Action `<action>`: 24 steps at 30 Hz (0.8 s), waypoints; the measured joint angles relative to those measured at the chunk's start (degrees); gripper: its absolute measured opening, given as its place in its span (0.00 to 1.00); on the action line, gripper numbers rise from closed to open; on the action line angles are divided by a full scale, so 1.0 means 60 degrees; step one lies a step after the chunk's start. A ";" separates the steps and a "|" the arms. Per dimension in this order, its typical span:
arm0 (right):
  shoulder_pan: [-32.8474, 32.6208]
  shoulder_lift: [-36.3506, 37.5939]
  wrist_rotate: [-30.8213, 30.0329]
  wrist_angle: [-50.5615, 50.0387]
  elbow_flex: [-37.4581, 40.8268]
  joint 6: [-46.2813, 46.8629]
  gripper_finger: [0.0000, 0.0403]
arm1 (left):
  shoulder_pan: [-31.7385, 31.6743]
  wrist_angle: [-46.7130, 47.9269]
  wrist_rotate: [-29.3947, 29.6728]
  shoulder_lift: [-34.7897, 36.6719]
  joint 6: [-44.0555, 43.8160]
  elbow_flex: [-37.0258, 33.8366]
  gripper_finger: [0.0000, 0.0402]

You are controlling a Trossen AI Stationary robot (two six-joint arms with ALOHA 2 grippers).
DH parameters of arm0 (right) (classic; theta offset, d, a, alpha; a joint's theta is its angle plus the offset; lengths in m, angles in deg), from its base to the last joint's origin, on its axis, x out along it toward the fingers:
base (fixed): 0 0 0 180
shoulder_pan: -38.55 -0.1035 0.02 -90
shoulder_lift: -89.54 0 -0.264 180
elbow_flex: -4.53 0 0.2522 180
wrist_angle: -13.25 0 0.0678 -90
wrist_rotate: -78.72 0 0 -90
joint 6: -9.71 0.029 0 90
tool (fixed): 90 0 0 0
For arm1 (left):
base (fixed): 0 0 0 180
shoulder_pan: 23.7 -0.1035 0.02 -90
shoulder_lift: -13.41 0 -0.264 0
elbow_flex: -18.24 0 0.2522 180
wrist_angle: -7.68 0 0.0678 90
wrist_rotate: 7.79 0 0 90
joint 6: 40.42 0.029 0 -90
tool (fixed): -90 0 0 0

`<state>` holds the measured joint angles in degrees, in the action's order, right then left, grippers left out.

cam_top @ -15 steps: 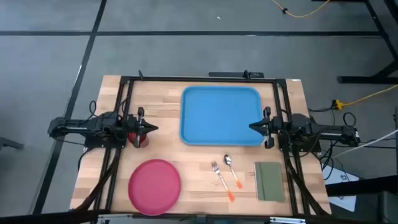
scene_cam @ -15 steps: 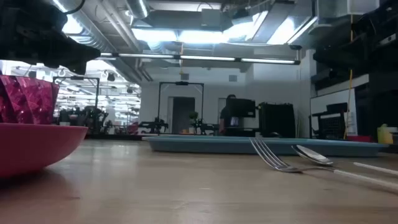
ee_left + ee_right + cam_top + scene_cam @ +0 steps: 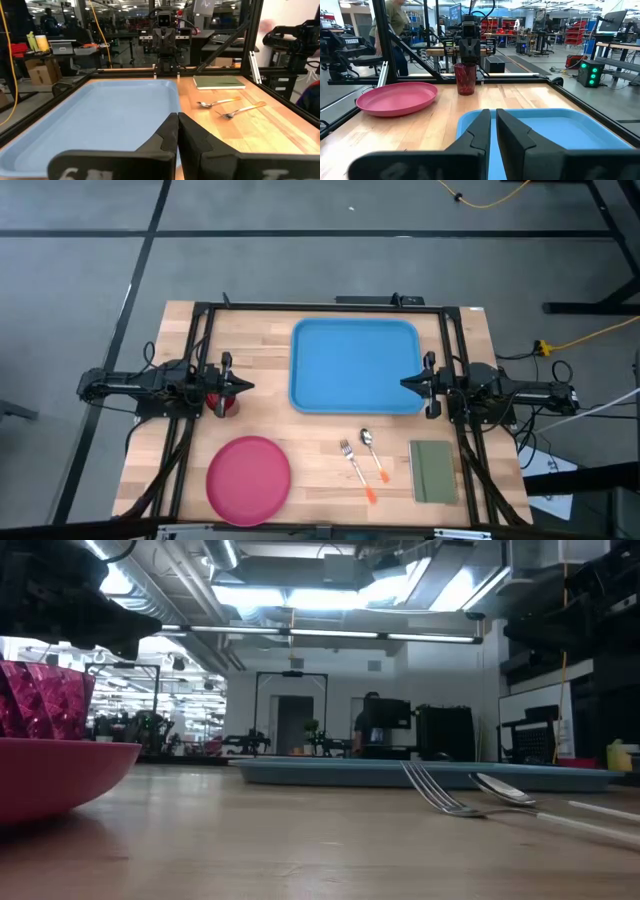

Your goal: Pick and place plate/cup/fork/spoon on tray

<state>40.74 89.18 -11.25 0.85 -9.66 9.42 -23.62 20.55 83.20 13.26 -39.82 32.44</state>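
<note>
I'm eyeing the light, stiff cup (image 3: 229, 404) at 9 o'clock; both clenched grippers, left gripper (image 3: 246, 387) and right gripper (image 3: 405, 383), are hovering

My two arms lie level and stretched inward from opposite sides, mirrored, each pointing at the other. My left tool (image 3: 246, 387) has its fingers (image 3: 167, 137) pressed together, with nothing between them. My right tool (image 3: 406, 383) likewise has its fingers (image 3: 481, 131) nearly touching, tips forward, gripping nothing.
</note>
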 joint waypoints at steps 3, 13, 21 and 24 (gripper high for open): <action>0.0001 0.0004 0.0000 0.0000 0.0000 0.0000 0.09 | 0.0000 0.0000 0.0000 0.0002 0.0000 0.0002 0.00; 0.0000 0.0000 0.0000 0.0000 0.0000 0.0000 0.09 | -0.0002 0.0000 0.0001 -0.0002 0.0000 -0.0001 0.00; -0.0001 0.0000 -0.0042 0.0141 0.0000 -0.1069 0.09 | 0.0002 -0.0004 -0.0068 0.0001 0.0027 -0.0001 0.00; -0.0001 0.0004 -0.0072 0.0329 0.0000 -0.2554 0.09 | 0.0002 -0.0027 0.0387 0.0001 0.0665 -0.0002 0.00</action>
<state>40.73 89.20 -11.68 2.83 -9.66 -5.90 -23.61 20.39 85.52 13.26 -35.83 32.43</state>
